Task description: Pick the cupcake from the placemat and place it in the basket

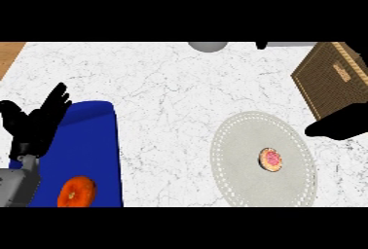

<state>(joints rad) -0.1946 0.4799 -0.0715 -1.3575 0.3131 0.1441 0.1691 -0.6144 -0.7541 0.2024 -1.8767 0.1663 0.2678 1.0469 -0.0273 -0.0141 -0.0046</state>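
The cupcake [271, 159], small with pink frosting, sits right of centre on a round pale grey placemat [244, 141]. At the upper right stands a brown woven basket [332, 78], tilted in the view. My right hand [338, 124] shows as a dark shape at the right edge, between the basket and the placemat, up and to the right of the cupcake and apart from it. It holds nothing that I can see. My left hand [36, 124] rests open at the left edge, fingers up.
A blue mat [90, 146] lies at the lower left with an orange fruit [77, 191] on it. At the counter's far edge are a grey round object [208, 46] and a small dark object [262, 44]. Wood shows at the top left corner.
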